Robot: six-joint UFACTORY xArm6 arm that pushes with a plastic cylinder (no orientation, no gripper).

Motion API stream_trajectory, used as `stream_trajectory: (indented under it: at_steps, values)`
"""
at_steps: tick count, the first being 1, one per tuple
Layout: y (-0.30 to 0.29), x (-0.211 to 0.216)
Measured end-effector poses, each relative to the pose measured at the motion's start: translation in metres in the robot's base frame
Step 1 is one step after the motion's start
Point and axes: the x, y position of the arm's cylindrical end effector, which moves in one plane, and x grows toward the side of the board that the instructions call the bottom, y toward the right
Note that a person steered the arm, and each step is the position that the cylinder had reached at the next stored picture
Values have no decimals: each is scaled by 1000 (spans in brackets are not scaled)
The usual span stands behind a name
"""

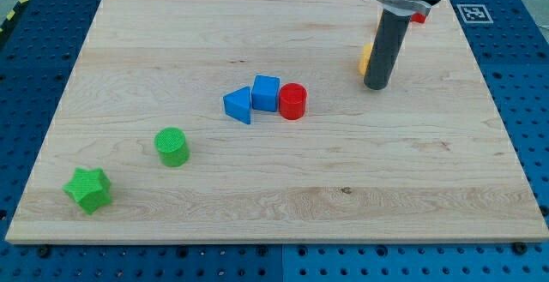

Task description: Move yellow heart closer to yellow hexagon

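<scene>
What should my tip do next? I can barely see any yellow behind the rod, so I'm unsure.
Probably ease my tip a little toward the view's right and stop. Only a sliver of one yellow block shows at the rod's left edge, its shape hidden; just a thin sliver of a second yellow block is visible. Uncovering them first seems wiser than pushing blind.

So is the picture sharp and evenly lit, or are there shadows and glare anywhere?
Camera view: light is soft and even, with no glare on the wooden board; the green cylinder and red cylinder are sharp, casting faint shadows; my tip hides most of a yellow block.
</scene>
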Motion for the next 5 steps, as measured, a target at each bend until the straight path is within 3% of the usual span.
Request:
stream_trajectory:
  at_steps: [3,4,5]
  values:
    - [8,-29]
    - [8,-29]
    - [7,0]
